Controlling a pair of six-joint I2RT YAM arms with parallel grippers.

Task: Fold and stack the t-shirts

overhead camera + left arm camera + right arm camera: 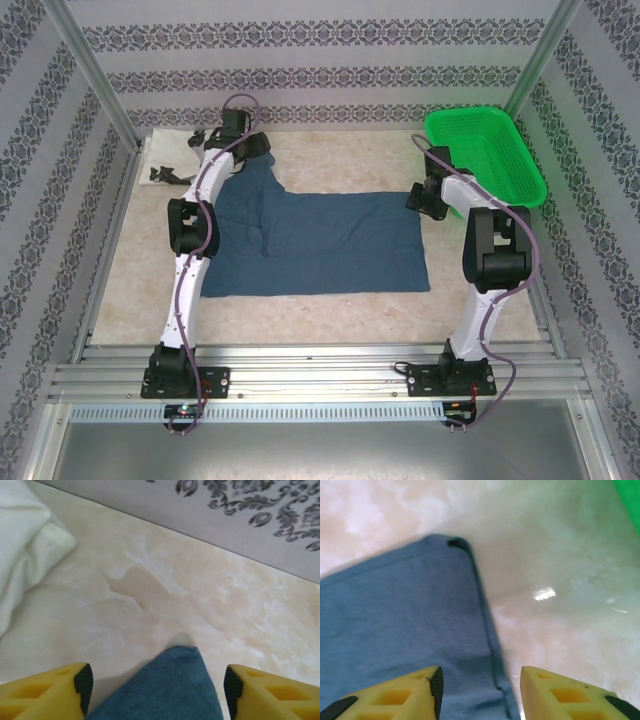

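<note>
A dark blue-teal t-shirt (320, 240) lies spread flat across the middle of the table. My left gripper (258, 148) hovers at its far-left sleeve. In the left wrist view the sleeve tip (172, 685) lies on the table between my open left gripper (157, 690), touching neither yellow finger. My right gripper (425, 195) is at the shirt's far-right corner. In the right wrist view the shirt's hemmed edge (485, 630) runs between my open right gripper (481, 692). A folded white shirt (165, 160) with black marks sits at the far-left table corner, and its white cloth (25, 545) also appears left of my left gripper.
A bright green mesh basket (485, 150) stands at the far right, just behind my right arm; its edge (631, 500) is close to the right gripper. The patterned back wall (240, 515) rises just beyond the left gripper. Bare marble table (330, 320) lies in front of the shirt.
</note>
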